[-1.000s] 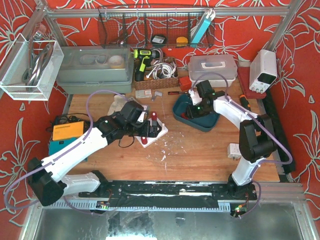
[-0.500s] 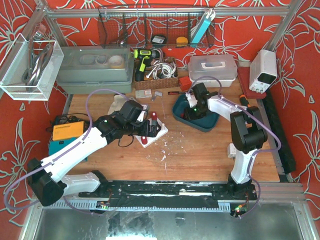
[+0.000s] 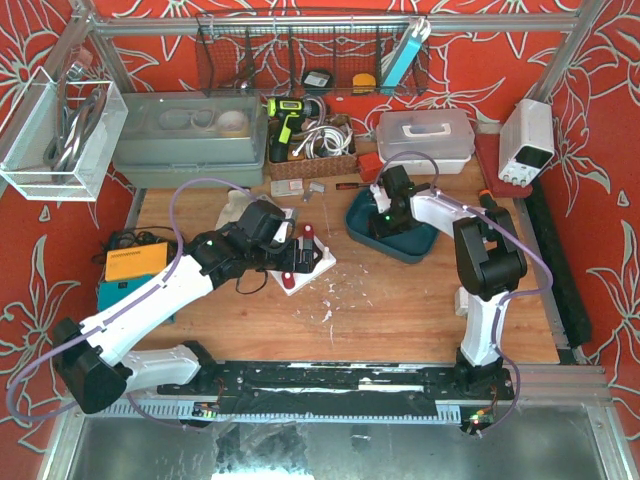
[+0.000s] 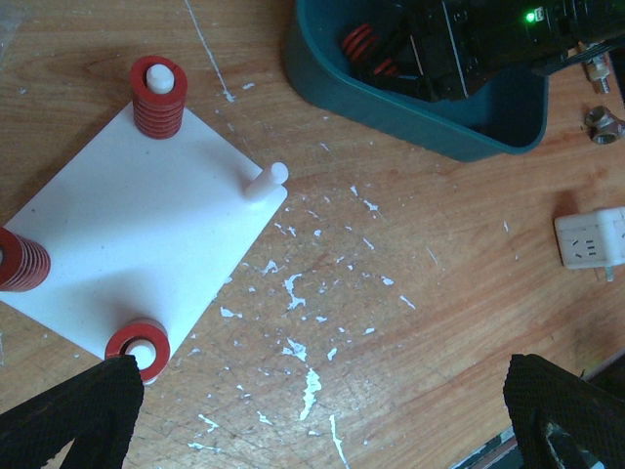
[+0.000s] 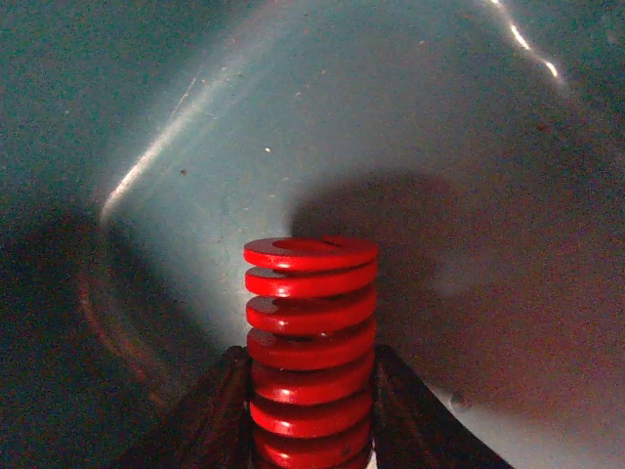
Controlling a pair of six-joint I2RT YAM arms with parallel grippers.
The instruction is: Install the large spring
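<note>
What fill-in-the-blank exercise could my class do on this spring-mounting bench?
The right pincer is ____ on the red spring in the teal bin.
The left pincer is ____ and holds nothing.
On the white plate, exactly ____ peg stands bare.
Missing words: shut; open; one.

large spring (image 5: 311, 322) — base cut off at bottom edge | left-edge spring (image 4: 20, 262) — partly cropped

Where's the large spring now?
The large spring is clamped in the right gripper inside the teal bin, right of the white peg plate, top view.
</note>
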